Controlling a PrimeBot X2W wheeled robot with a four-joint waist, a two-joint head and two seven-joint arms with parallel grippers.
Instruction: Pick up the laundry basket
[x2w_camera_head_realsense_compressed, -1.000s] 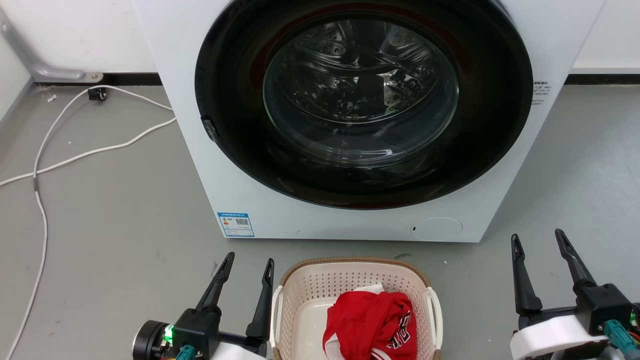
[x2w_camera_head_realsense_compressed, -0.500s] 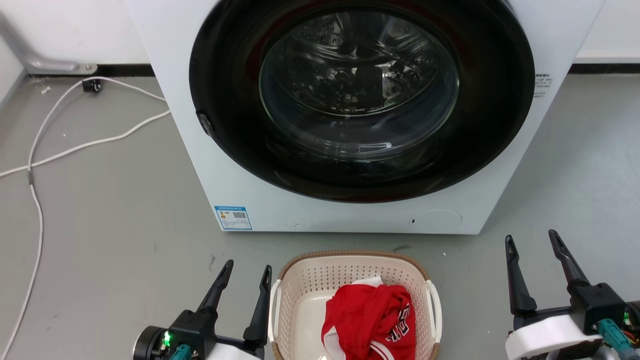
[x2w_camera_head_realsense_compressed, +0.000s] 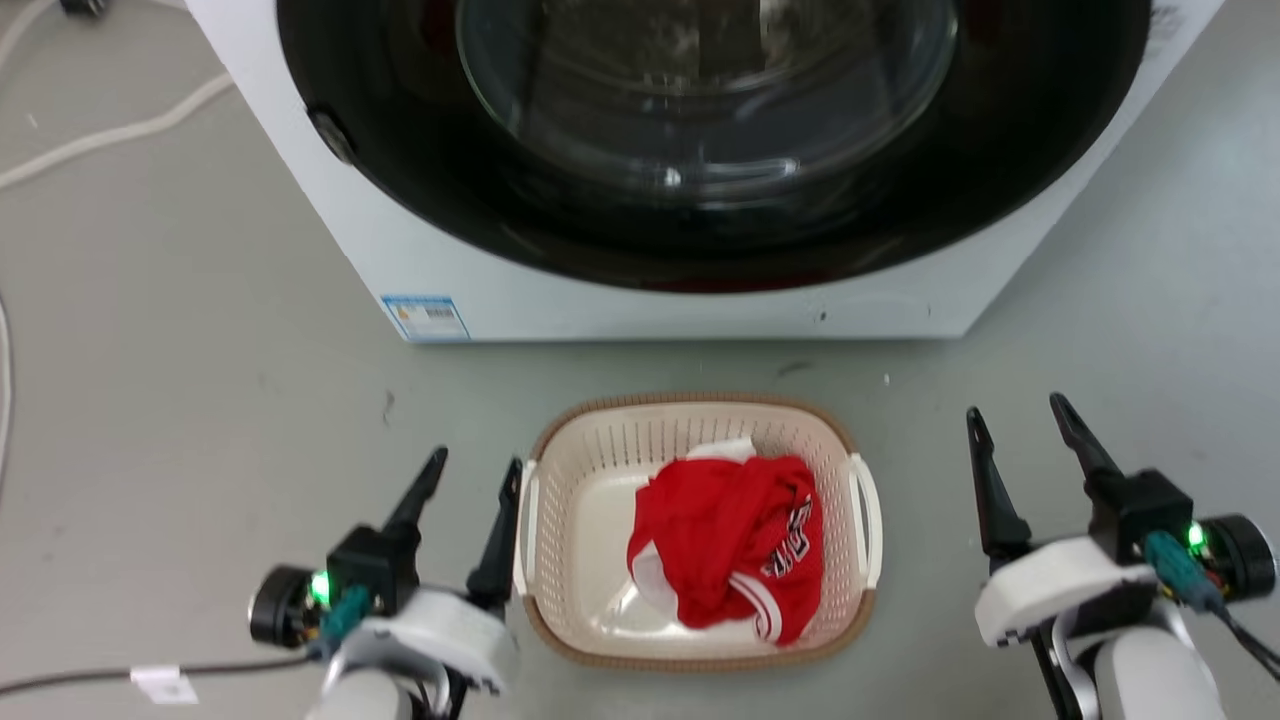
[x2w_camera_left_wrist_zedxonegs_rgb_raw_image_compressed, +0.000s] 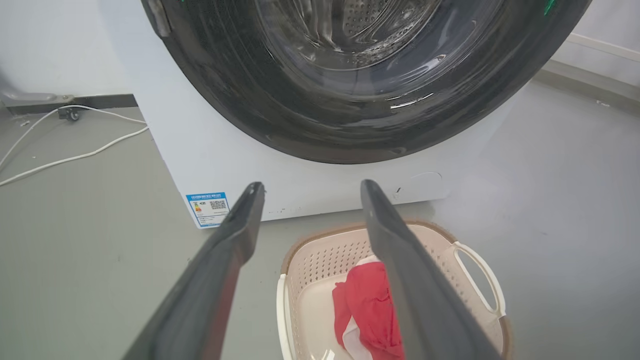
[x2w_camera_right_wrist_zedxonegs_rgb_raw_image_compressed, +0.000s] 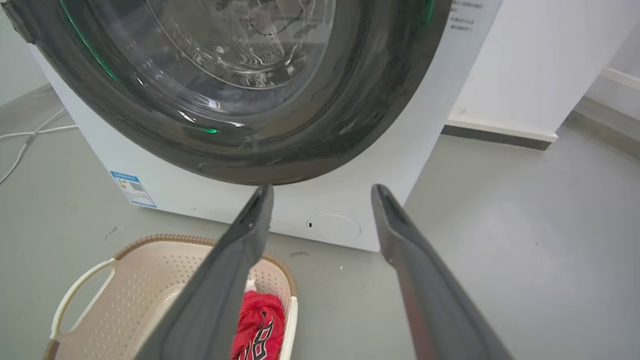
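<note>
Now that the head camera has tipped down, the whole laundry basket (x2w_camera_head_realsense_compressed: 660, 440) shows, on the floor (x2w_camera_head_realsense_compressed: 200, 400) near the washing machine (x2w_camera_head_realsense_compressed: 560, 300); left gripper (x2w_camera_head_realsense_compressed: 478, 460) spread apart, just beside its left handle (x2w_camera_head_realsense_compressed: 524, 530); right gripper (x2w_camera_head_realsense_compressed: 1015, 408) apart, well clear; no grasp yet.

Bright, even indoor light, faint shadows. Ahead of the left end effector (x2w_camera_head_realsense_compressed: 478, 462) the washer door (x2w_camera_left_wrist_zedxonegs_rgb_raw_image_compressed: 350, 115) throws white glare streaks and small green glints. The head view is slightly blurred; in the wrist views the near fingers (x2w_camera_left_wrist_zedxonegs_rgb_raw_image_compressed: 220, 265) look soft and edges bow.
</note>
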